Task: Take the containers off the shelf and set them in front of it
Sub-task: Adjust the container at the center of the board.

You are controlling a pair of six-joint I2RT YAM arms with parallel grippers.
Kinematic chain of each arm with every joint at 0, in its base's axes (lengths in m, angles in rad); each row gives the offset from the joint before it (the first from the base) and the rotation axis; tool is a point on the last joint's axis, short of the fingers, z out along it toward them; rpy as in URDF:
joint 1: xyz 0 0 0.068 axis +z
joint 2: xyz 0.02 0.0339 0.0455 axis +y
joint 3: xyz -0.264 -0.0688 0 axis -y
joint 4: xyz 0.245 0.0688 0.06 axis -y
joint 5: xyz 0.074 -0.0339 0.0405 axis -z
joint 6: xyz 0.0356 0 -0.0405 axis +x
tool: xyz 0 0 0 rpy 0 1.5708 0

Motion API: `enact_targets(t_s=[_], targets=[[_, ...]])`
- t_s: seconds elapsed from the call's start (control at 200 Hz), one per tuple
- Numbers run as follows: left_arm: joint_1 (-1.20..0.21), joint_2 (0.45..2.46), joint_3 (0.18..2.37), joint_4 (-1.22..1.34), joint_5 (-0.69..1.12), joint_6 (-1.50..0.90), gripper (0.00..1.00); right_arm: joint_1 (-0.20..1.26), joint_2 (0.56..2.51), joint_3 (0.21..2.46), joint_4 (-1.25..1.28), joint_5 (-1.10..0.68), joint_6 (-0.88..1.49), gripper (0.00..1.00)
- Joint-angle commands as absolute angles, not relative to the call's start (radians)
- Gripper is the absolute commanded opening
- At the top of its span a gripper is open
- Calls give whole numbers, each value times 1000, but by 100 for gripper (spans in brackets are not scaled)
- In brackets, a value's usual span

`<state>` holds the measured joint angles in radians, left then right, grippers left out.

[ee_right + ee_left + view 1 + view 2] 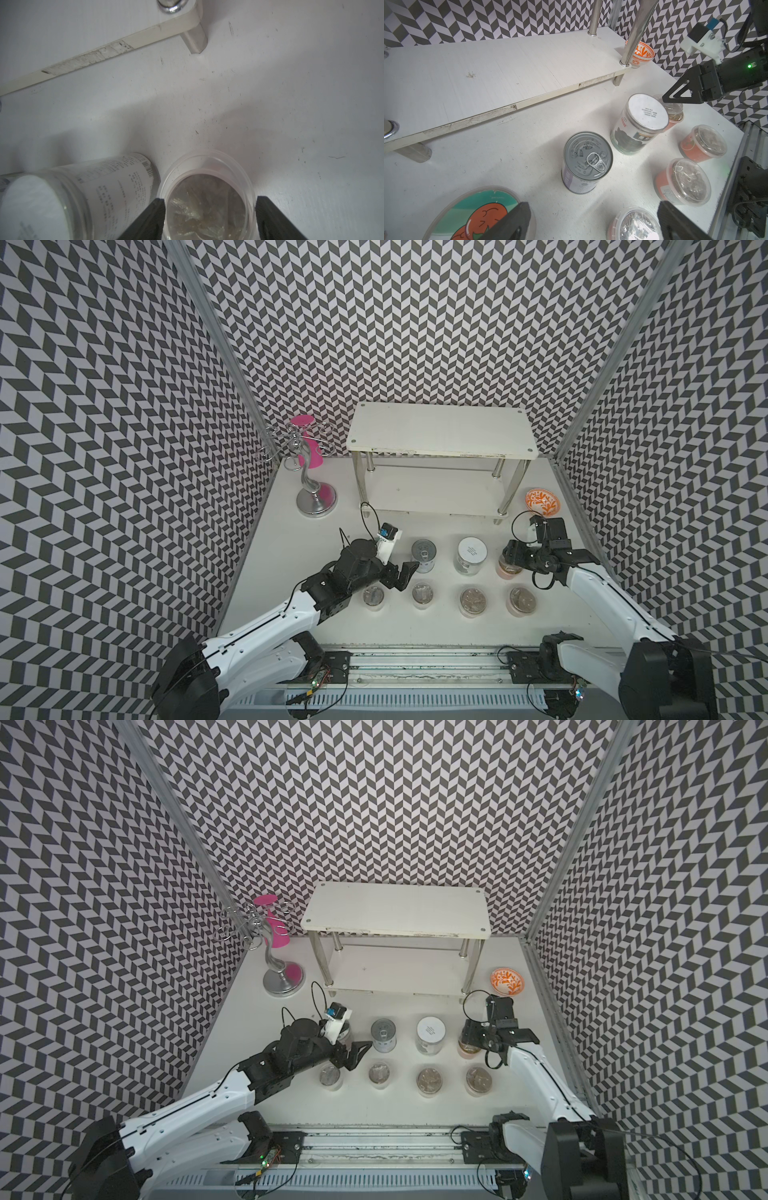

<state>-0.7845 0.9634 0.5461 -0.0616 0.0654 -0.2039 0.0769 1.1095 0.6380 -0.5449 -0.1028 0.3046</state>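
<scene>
The right gripper (pixel 210 200) is straddling a short clear plastic tub (pixel 206 178) that is standing on the white table (pixel 270 104) in front of the white two-tier shelf with chrome legs (pixel 441 434). Whether its fingers are pinching it, I cannot tell. Any release should be going straight up, sparing the white-lidded clear jar (pixel 87 197) just beside.

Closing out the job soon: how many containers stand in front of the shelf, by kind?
Short clear tubs: 5
Tin can: 1
White-lidded jar: 1
Picture-lid jar: 1
Total: 8
</scene>
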Motion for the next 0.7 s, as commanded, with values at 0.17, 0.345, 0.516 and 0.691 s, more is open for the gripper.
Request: enact_targets(t_s=[0.17, 0.345, 0.516, 0.691], targets=[[-778, 974, 546, -43, 75, -207, 100, 142, 1089, 647, -579, -44, 344, 71], [-778, 973, 547, -44, 75, -206, 100, 190, 1081, 652, -604, -6, 367, 67], [-778, 974, 549, -45, 76, -203, 100, 222, 1094, 661, -622, 5, 375, 63], [-778, 971, 550, -46, 75, -204, 100, 253, 1087, 663, -636, 24, 387, 60]])
